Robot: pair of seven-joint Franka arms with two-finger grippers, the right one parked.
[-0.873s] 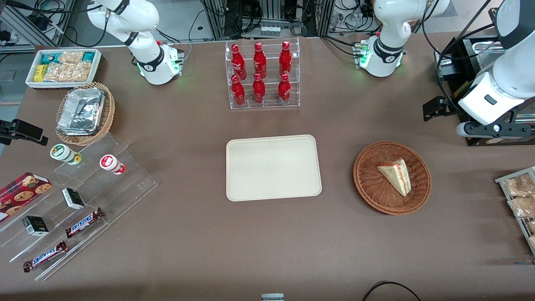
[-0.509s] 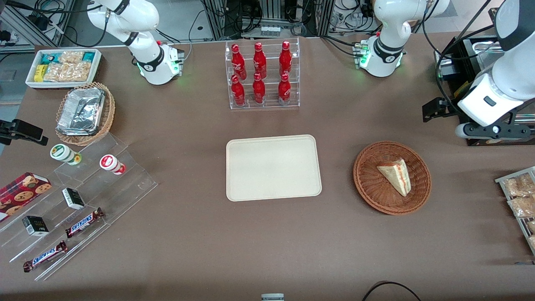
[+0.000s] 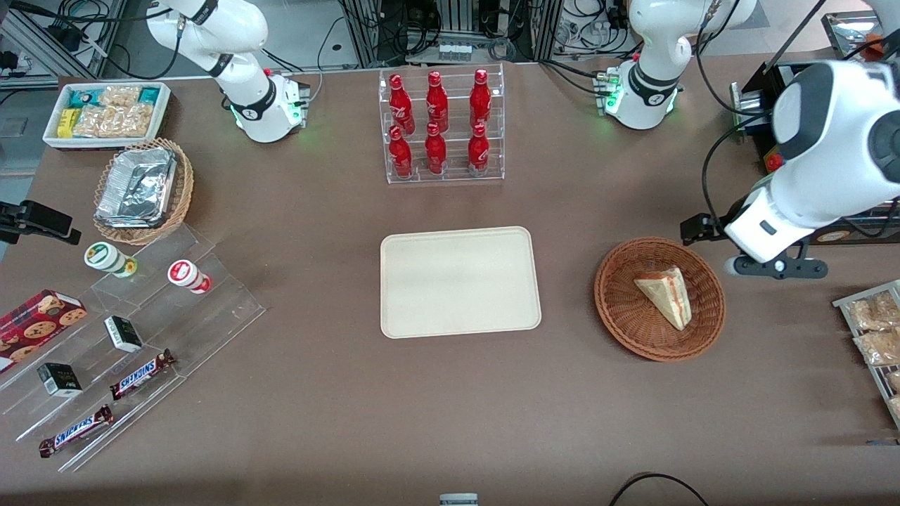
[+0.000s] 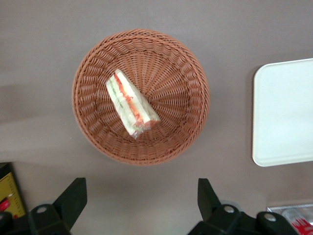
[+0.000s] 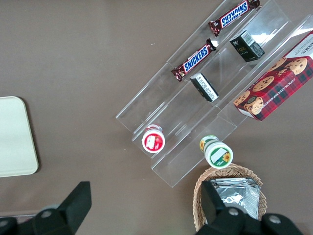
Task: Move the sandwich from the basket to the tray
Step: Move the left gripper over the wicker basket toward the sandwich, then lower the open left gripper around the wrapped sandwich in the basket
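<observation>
The sandwich (image 3: 665, 295) lies in the round reddish-brown wicker basket (image 3: 619, 302), a triangular wedge of pale bread with its red, orange and green filling layers showing along the cut edge. In the left wrist view the sandwich (image 4: 130, 104) rests a little off the middle of the basket (image 4: 186, 98). The gripper (image 4: 142, 200) of the left arm hangs above the table, just beside the basket toward the working arm's end, and its two black fingers (image 4: 72, 198) are spread wide with nothing between them. It does not touch the basket or the sandwich. The cream-beige tray (image 3: 460, 281) lies flat on the brown table (image 3: 450, 407), near the basket toward the parked arm's end, with nothing on it. Farther from the front camera than the tray stands a clear rack of red cola bottles (image 3: 439, 123)
</observation>
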